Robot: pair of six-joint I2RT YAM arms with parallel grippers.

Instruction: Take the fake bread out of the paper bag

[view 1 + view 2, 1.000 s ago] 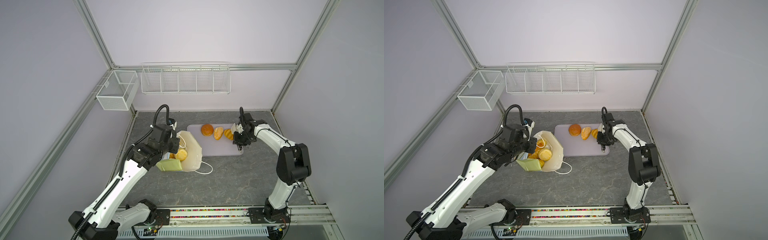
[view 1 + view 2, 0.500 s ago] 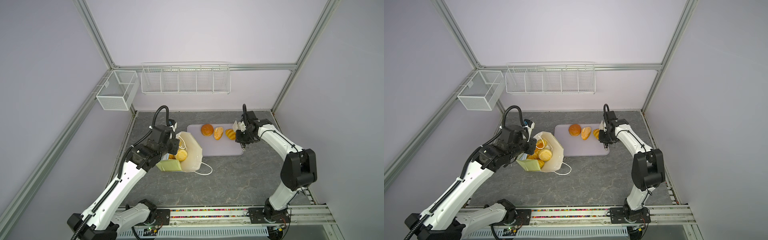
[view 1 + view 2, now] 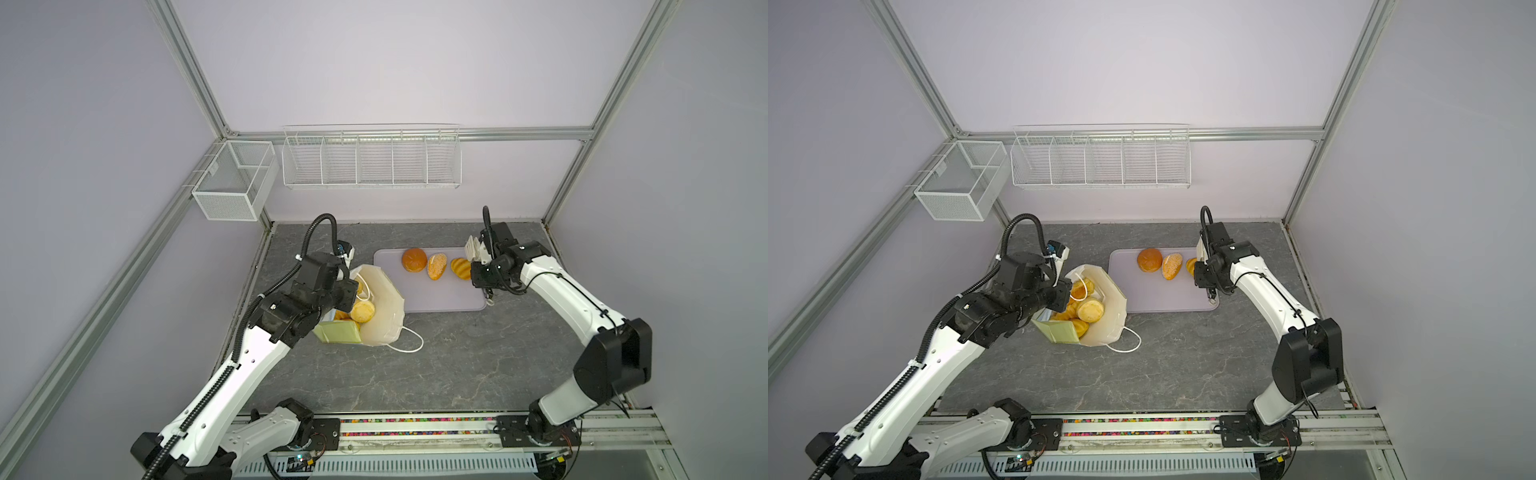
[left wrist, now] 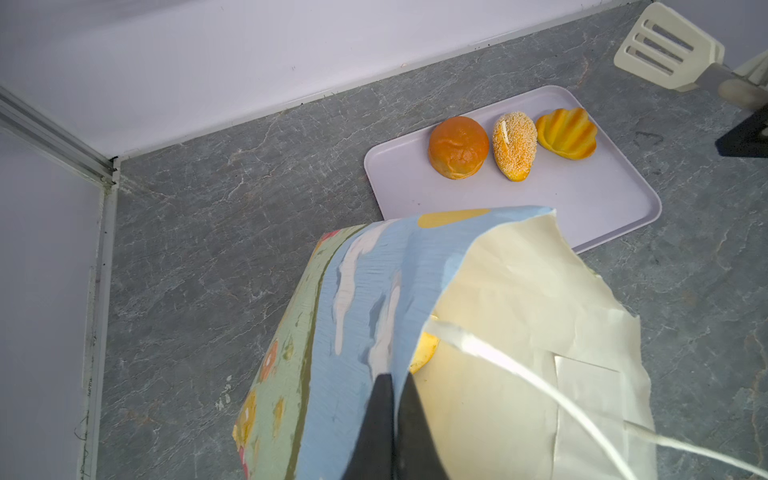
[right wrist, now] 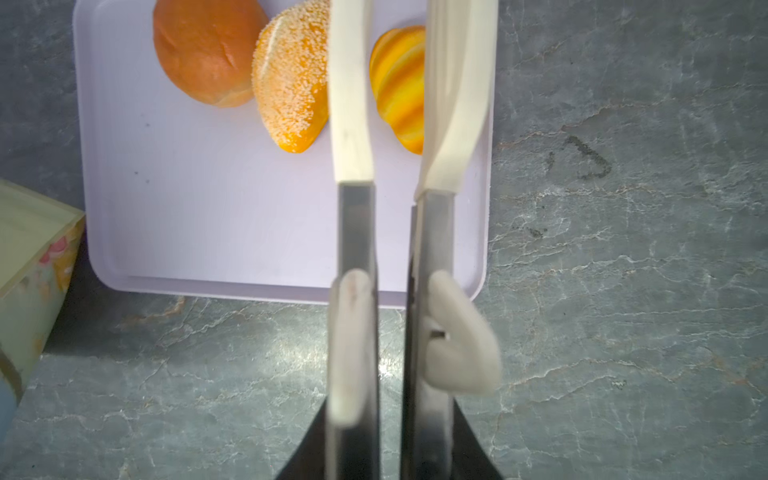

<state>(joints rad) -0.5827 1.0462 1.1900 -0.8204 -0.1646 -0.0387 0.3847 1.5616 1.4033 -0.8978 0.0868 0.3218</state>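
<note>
Compared with a second ago, the right gripper [image 3: 484,266] has risen and drawn back toward 1 o'clock. Its tongs [image 3: 473,248] now stand clear of the striped roll [image 3: 460,268], which lies uncovered on the tray [image 3: 436,297]. The left arm and the paper bag [image 3: 384,309] have barely shifted.

Three pieces lie in a row at the tray's 12 o'clock edge: the brown bun [image 3: 414,260], the seeded roll [image 3: 436,266] and the striped roll. The bag stands at the tray's 8 o'clock, mouth up, with more breads [image 3: 1090,309] inside, which the top views show.

The left wrist view alone shows the left gripper [image 4: 392,380]: its dark fingers are pressed together on the bag's rim, blue print outside and white lining inside. The right wrist view shows the right gripper's fingers clamped on the tongs' metal arms, whose white tips stand slightly apart with nothing between them.

In the top views the left wrist hides its gripper, and in a top view the right wrist covers most of the striped roll [image 3: 1191,266]. A white cord handle [image 3: 409,345] trails onto the grey table [image 3: 415,374] at the bag's 5 o'clock. A wire rack [image 3: 370,160] and a mesh basket [image 3: 232,183] hang on the walls.
</note>
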